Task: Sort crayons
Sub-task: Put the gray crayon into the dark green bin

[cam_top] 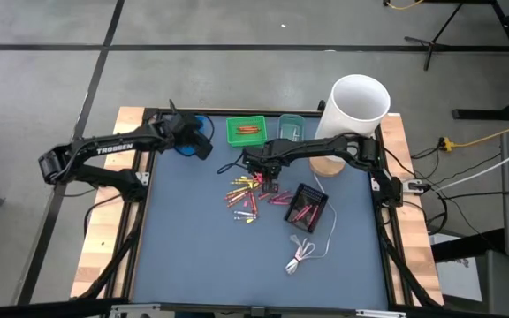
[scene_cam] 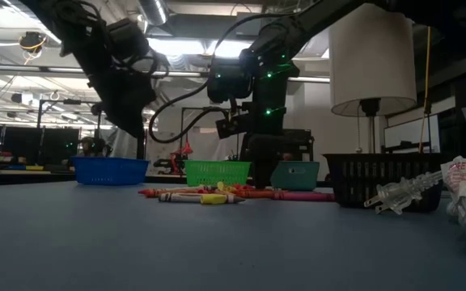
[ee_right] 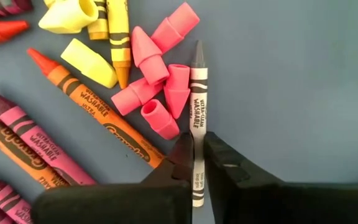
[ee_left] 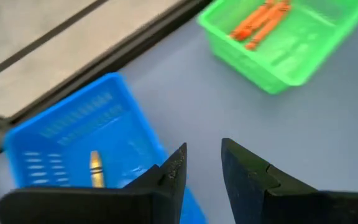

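Note:
Several crayons [cam_top: 247, 196] lie loose in a heap at the table's middle, with pink and yellow eraser caps [ee_right: 160, 93] among them; they also show in the low view [scene_cam: 217, 194]. My right gripper [cam_top: 264, 177] stands over the heap, shut on a grey crayon [ee_right: 197, 93]. My left gripper [cam_top: 203, 141] hovers open and empty at the blue tray [ee_left: 73, 137], which holds one yellow crayon [ee_left: 95, 169]. The green tray [cam_top: 246, 130] holds orange crayons. The black tray [cam_top: 307, 206] holds pink and red ones. My right gripper pinches the grey crayon between its two fingers [ee_right: 182, 155] on the wrapped shaft near its blunt end [ee_right: 196, 140]. The fingers come from above and lie across it. Its tip points away past the pink caps. Whether it is off the table I cannot tell.
A teal tray [cam_top: 292, 126] stands beside the green one at the far edge. A lamp with a white shade [cam_top: 359, 102] stands at the far right corner. A coiled white cable with a plug [cam_top: 303, 252] lies near the black tray.

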You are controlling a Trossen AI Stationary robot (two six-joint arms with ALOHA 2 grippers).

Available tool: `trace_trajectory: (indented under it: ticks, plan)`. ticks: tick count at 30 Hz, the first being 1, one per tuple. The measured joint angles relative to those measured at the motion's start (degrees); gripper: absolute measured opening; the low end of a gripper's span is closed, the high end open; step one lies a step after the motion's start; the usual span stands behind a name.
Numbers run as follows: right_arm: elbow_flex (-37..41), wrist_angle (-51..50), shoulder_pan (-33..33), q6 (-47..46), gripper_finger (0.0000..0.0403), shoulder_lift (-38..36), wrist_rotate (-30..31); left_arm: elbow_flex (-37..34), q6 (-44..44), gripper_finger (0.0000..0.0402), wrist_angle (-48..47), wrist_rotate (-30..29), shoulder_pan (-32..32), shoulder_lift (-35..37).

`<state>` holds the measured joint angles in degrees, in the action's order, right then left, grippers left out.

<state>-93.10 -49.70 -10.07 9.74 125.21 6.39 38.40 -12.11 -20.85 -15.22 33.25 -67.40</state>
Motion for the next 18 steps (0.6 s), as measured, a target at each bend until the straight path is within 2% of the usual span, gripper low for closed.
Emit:
trace_trajectory:
  ticks: [9, 18]
  plan:
    - [-0.5, -3.28, -0.09, -0.42, 0.0007, -0.46, 0.28, 0.0, -1.35, 0.0085, 1.33, -0.13, -7.78, 0.0]
    - [-5.97, -9.44, -0.13, -3.33, 0.0015, -0.83, 3.7, -0.01, -1.44, 0.0085, 1.28, -0.51, -13.26, 0.0]
